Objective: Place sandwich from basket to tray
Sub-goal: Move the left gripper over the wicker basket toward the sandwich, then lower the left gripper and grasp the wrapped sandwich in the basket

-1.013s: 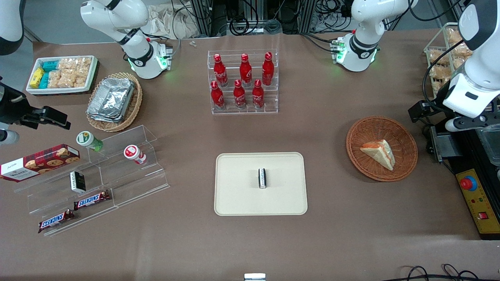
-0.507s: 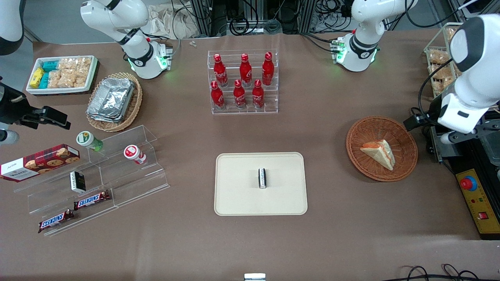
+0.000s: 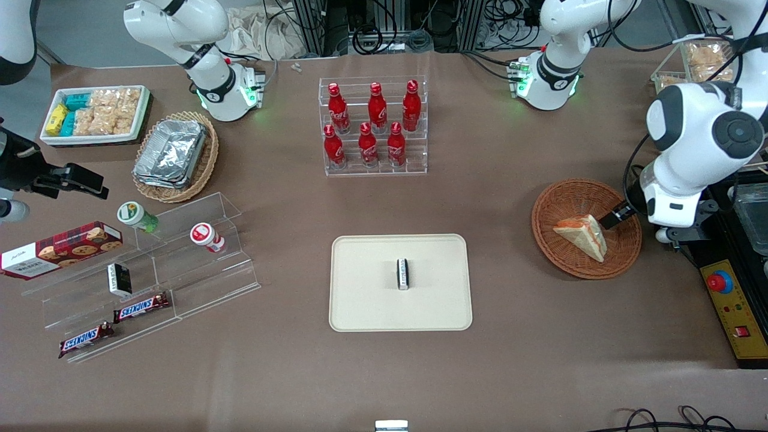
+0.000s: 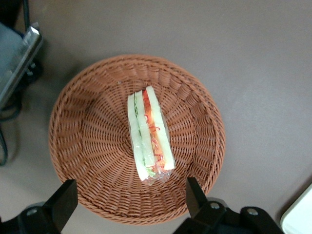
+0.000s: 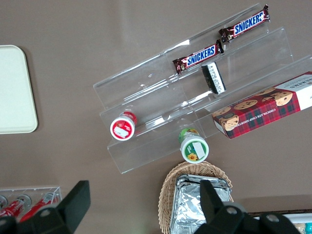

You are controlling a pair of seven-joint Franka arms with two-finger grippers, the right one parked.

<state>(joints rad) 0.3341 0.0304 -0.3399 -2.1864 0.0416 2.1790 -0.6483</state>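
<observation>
The sandwich (image 3: 581, 235), a pale wedge with orange-red and green layers, lies in the reddish-brown wicker basket (image 3: 570, 198) toward the working arm's end of the table. My left gripper (image 3: 624, 215) hangs above the basket's rim. In the left wrist view the gripper (image 4: 129, 200) is open and empty. Its fingers (image 4: 195, 195) are spread over the basket's (image 4: 92, 136) edge, well above the sandwich and not touching it. The cream tray (image 3: 366, 300) lies mid-table with a small black-and-white packet (image 3: 403, 273) on it.
A rack of red bottles (image 3: 375, 126) stands farther from the camera than the tray. A yellow control box with a red button (image 3: 729, 300) sits at the table edge beside the basket. Acrylic steps with snacks (image 3: 150, 270) lie toward the parked arm's end.
My left arm has come down almost straight above the basket, and the gripper now hangs over the basket's rim. The sandwich has not moved.
</observation>
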